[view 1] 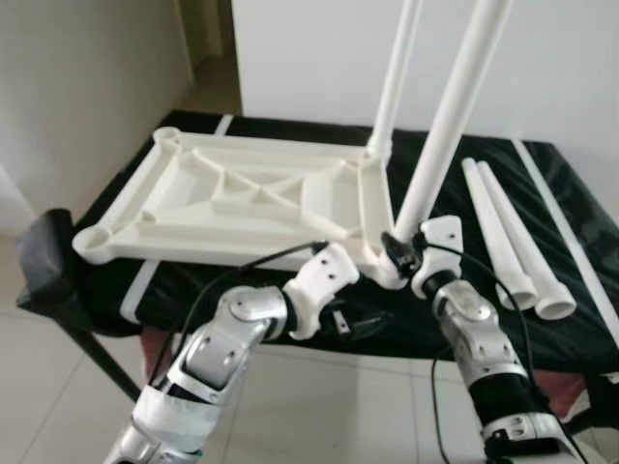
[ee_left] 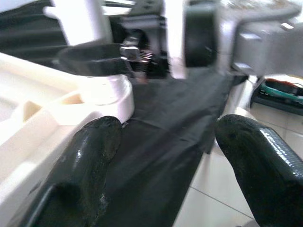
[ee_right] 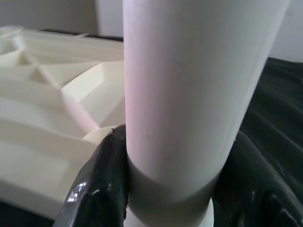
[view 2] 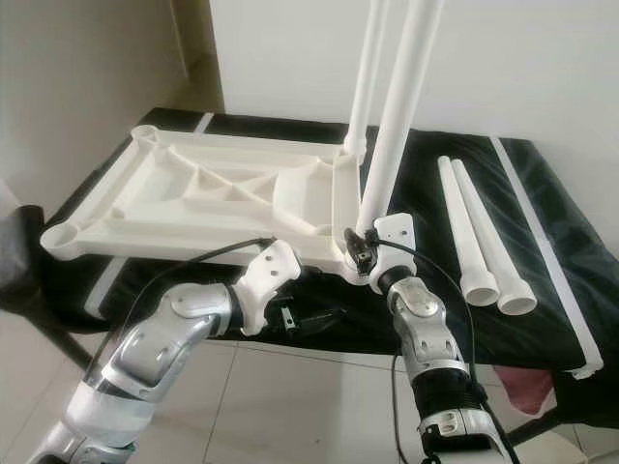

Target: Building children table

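The white tabletop (view 1: pixel 242 198) lies upside down across the black counter (view 1: pixel 542 319), centre-left of the frame. My right tool (view 1: pixel 404 249) pinches the near leg (view 1: pixel 450 121) standing upright in its corner socket. My left tool (view 1: pixel 360 324) is spread open just below the counter edge, holding nothing. Two loose legs (view 1: pixel 508 242) lie right.

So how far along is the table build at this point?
About halfway. The white tabletop lies upside down on the black surface. One leg already stands in the far right corner socket. In hand: the right end effector is shut on a second leg at the near right corner. The left end effector is open beside it, holding nothing. Left: two loose legs for the two empty left sockets.
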You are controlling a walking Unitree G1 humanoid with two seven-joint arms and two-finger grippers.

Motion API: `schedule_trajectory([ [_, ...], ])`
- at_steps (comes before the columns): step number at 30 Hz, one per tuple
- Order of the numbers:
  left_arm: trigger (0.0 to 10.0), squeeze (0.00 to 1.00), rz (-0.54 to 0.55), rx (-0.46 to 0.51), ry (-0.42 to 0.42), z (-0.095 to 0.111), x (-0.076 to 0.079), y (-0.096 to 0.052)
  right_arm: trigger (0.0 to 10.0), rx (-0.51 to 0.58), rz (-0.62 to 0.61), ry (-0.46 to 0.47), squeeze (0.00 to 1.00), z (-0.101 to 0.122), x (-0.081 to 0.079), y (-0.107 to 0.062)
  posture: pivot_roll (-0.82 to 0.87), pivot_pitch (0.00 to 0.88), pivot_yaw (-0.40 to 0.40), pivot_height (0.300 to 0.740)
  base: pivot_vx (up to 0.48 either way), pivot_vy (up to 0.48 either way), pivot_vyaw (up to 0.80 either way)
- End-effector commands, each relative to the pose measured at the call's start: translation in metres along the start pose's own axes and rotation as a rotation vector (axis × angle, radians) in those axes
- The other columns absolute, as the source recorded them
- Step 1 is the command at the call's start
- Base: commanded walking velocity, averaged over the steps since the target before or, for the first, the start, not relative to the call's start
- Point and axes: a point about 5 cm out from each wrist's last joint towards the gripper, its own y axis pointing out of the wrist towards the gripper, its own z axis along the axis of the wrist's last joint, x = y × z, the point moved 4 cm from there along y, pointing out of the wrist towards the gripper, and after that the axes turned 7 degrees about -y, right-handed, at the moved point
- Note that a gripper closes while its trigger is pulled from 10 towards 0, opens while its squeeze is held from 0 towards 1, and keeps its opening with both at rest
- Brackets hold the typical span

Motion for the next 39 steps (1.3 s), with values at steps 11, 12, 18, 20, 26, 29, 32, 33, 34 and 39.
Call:
schedule_trajectory([
  [11, 10.0, 0.0, 0.139, 0.029, -0.002, 0.0, -0.013, -0.002, 10.0, -0.169, -0.473, 0.156, 0.0, -0.024, 0.009, -0.031, 0.02, 0.0, -0.029, 0.74, 0.0, 0.0, 0.0],
  [12, 10.0, 0.0, 0.139, 0.029, -0.002, 0.0, -0.013, -0.002, 10.0, -0.169, -0.473, 0.156, 0.0, -0.024, 0.009, -0.031, 0.02, 0.0, -0.029, 0.74, 0.0, 0.0, 0.0],
  [18, 10.0, 0.0, 0.147, 0.034, -0.003, 0.001, -0.016, -0.003, 10.0, -0.163, -0.44, 0.193, 0.0, -0.021, -0.004, -0.03, 0.02, 0.0, -0.026, 0.74, 0.0, 0.0, 0.0],
  [20, 10.0, 0.0, 0.146, 0.033, -0.001, 0.001, -0.016, -0.003, 10.0, -0.159, -0.442, 0.186, 0.0, -0.02, -0.002, -0.03, 0.02, 0.0, -0.027, 0.74, 0.0, 0.0, 0.0],
  [26, 10.0, 0.0, 0.148, 0.03, -0.001, 0.0, -0.017, -0.004, 10.0, -0.134, -0.444, 0.168, 0.96, -0.012, 0.004, -0.03, 0.02, 0.0, -0.026, 0.74, 0.0, 0.0, 0.0],
  [29, 10.0, 0.0, 0.15, 0.027, -0.006, -0.001, -0.017, -0.005, 10.0, -0.117, -0.429, 0.156, 1.0, -0.01, 0.01, -0.029, 0.02, 0.0, -0.025, 0.74, 0.0, 0.0, 0.0],
  [32, 10.0, 0.0, 0.145, 0.024, -0.009, -0.002, -0.015, -0.005, 10.0, -0.084, -0.395, 0.136, 1.0, -0.005, 0.016, -0.028, 0.02, 0.0, -0.024, 0.74, 0.0, 0.0, 0.0],
  [33, 10.0, 0.0, 0.141, 0.022, -0.008, -0.002, -0.015, -0.006, 10.0, -0.075, -0.363, 0.151, 1.0, -0.004, 0.016, -0.026, 0.02, 0.0, -0.024, 0.74, 0.0, 0.0, 0.0],
  [34, 10.0, 0.0, 0.139, 0.02, -0.008, -0.003, -0.014, -0.006, 10.0, -0.059, -0.329, 0.138, 1.0, -0.001, 0.017, -0.024, 0.02, 0.0, -0.024, 0.74, 0.0, 0.0, 0.0],
  [39, 10.0, 0.0, 0.132, 0.016, -0.009, -0.003, -0.014, -0.005, 10.0, -0.034, -0.159, 0.094, 0.85, 0.002, 0.022, -0.015, 0.02, 0.0, -0.019, 0.74, 0.0, 0.0, 0.0],
])
